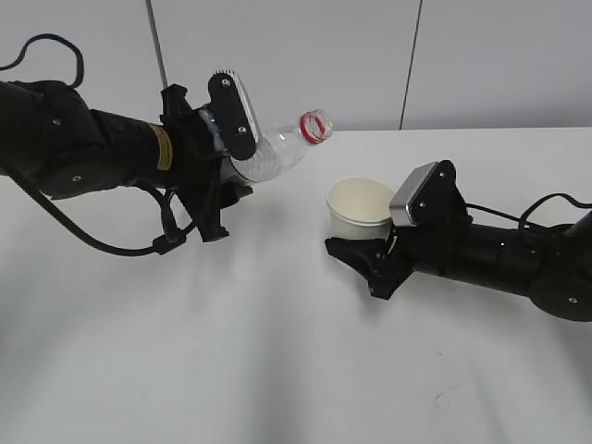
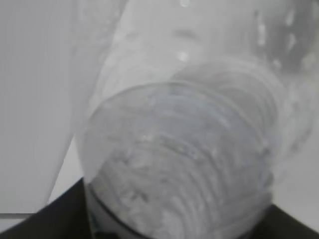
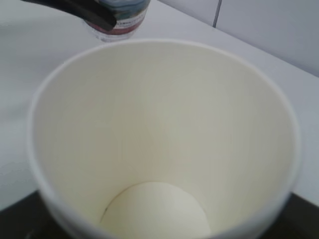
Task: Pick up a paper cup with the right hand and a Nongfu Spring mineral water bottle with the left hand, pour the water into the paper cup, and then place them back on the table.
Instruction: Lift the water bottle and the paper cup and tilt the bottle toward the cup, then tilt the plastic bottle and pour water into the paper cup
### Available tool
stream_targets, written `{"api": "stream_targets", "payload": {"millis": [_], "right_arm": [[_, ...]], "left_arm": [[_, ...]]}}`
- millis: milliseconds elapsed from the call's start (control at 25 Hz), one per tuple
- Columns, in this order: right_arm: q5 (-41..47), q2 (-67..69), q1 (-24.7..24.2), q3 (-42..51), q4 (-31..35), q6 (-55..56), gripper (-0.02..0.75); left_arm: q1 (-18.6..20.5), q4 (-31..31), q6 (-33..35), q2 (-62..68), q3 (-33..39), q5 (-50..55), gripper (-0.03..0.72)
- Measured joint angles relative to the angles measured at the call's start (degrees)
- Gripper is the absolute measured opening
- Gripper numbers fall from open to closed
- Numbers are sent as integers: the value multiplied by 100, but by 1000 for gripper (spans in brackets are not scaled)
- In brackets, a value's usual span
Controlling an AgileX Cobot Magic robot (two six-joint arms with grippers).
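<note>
My left gripper (image 1: 225,157) is shut on the Nongfu Spring bottle (image 1: 277,153) and holds it tilted above the table (image 1: 231,351), its open red-ringed mouth (image 1: 315,127) pointing right toward the cup. In the left wrist view the clear bottle (image 2: 179,164) fills the frame. My right gripper (image 1: 365,245) is shut on the white paper cup (image 1: 359,205) and holds it upright, below and right of the bottle mouth. The right wrist view looks into the cup (image 3: 164,144); its cream inside looks dry. The bottle's label end (image 3: 117,22) shows at the top there.
A grey wall with vertical seams stands behind the table's far edge (image 1: 481,129). Cables trail from both arms. A small dark scuff (image 1: 442,400) marks the tabletop at the front right.
</note>
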Motion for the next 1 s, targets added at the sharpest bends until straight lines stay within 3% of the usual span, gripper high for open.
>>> {"api": "stream_targets", "payload": {"millis": [720, 1000], "right_arm": [[498, 0, 201, -326, 8, 90, 525], [525, 0, 201, -335, -45, 190, 525]], "left_arm": [[-60, 1100, 0, 0, -367, 741, 412], [-252, 1597, 0, 0, -369, 899, 411]]}}
